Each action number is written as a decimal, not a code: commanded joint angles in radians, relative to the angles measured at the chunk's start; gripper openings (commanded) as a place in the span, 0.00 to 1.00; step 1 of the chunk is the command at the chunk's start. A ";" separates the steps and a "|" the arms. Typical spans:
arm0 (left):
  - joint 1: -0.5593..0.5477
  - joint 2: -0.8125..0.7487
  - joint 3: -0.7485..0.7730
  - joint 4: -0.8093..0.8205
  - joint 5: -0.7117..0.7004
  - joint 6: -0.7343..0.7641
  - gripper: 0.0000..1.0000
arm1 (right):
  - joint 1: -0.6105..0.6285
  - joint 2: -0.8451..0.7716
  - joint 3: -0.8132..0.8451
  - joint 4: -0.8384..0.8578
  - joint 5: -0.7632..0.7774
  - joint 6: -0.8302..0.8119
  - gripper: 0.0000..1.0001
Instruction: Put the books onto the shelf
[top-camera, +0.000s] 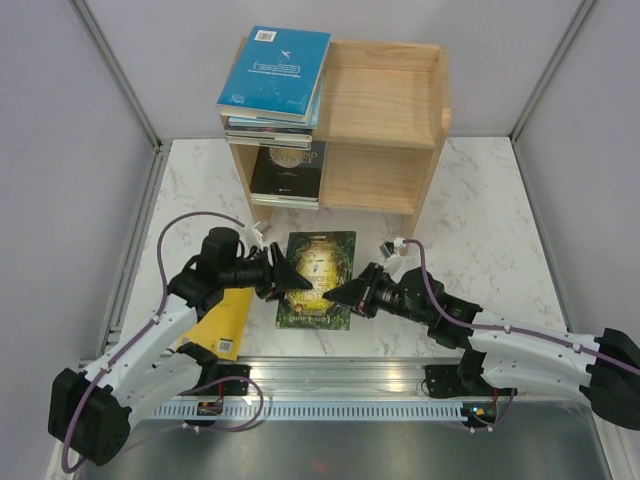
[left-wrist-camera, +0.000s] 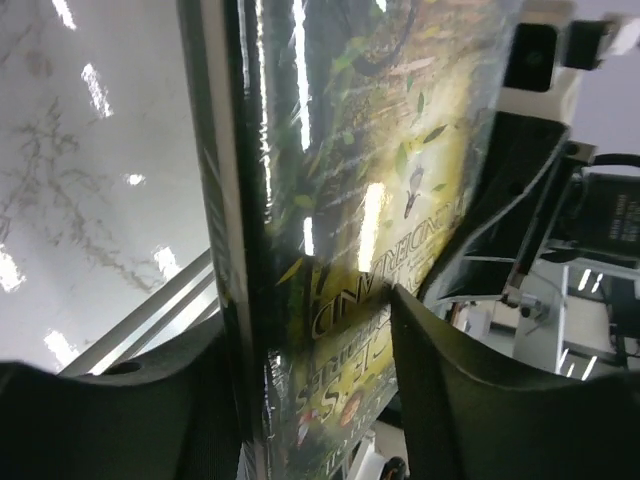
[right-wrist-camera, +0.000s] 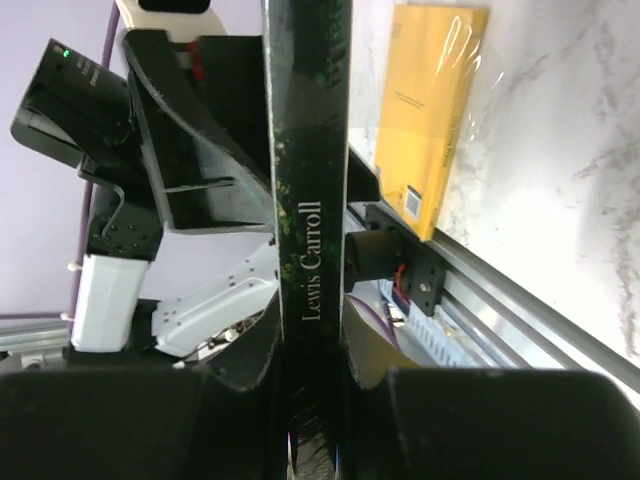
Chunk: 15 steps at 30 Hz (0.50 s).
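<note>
Near the middle of the white marble bench (top-camera: 480, 230), my right hand (top-camera: 333, 293) is clamped on the right edge of the green illustrated paperback book (top-camera: 318, 262). My left hand (top-camera: 295, 282) straddles its left edge; I cannot tell whether it is gripping. The light wooden two-tier shelf (top-camera: 385, 100) stands far behind.

Back centre: we find the shelf (top-camera: 385, 110) on the table (top-camera: 480, 230).
Top tier, left: stack of books (top-camera: 275, 75).
Lower tier, left: small stack of books, under that stack.
Before the shelf: Carroll book (top-camera: 318, 262), left gripper (top-camera: 297, 283) at its left edge, right gripper (top-camera: 333, 293) at its right.
Near left: last book (top-camera: 235, 310), by the table's front edge.
</note>
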 joint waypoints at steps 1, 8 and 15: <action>0.003 -0.042 0.039 0.146 0.075 -0.071 0.52 | -0.003 0.015 0.094 0.266 -0.058 -0.014 0.00; 0.003 -0.111 0.070 0.222 0.107 -0.137 0.02 | -0.003 0.037 0.114 0.265 -0.070 -0.006 0.01; 0.017 -0.159 0.126 0.209 0.064 -0.189 0.02 | -0.003 0.004 0.110 0.216 -0.073 0.009 0.76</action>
